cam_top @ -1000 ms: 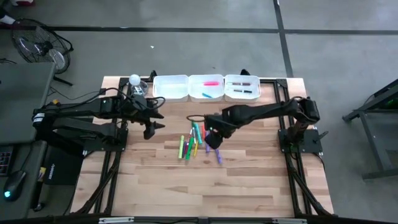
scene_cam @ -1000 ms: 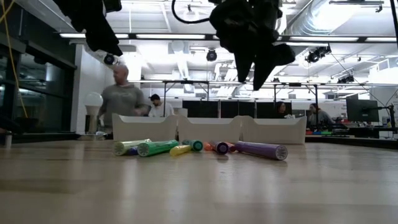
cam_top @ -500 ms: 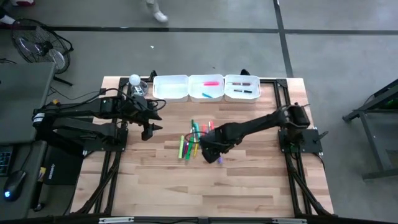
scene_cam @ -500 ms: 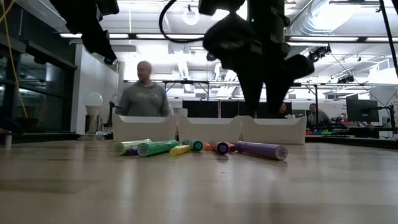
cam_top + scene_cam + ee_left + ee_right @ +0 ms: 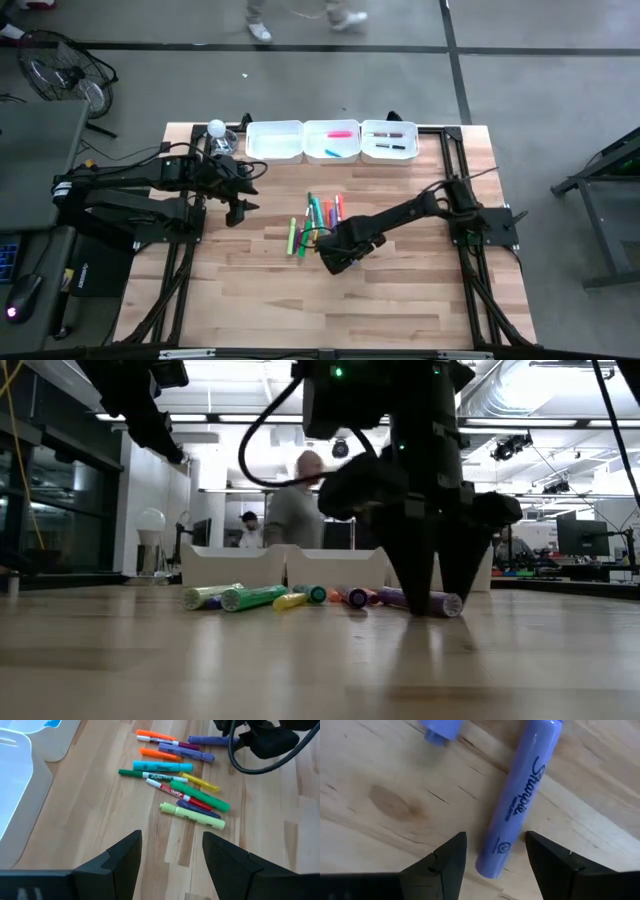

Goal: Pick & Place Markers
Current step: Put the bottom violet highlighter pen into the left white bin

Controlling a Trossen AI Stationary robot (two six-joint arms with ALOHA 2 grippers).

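Right gripper (image 5: pixel 492 865) lowered to surface (image 5: pixel 400 290) since a second ago, fingers (image 5: pixel 445 857) spread astride purple marker (image 5: pixel 520 800), not yet gripped; left gripper (image 5: pixel 170 855) parked released beside marker pile (image 5: pixel 315 220)

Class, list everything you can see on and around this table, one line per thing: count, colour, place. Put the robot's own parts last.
loose markers: about ten, mixed colours, clustered mid-table
purple marker: one, lying flat between the right gripper's open fingers
trays: three, white, in a row at the far edge; markers in the middle and right ones
table: one, light wood
white ball: one, beside the left tray
fan: one, dark, on the floor left
people: at least two, beyond the trays
left gripper: open, raised left of the cluster
right gripper: open, lowered at the table
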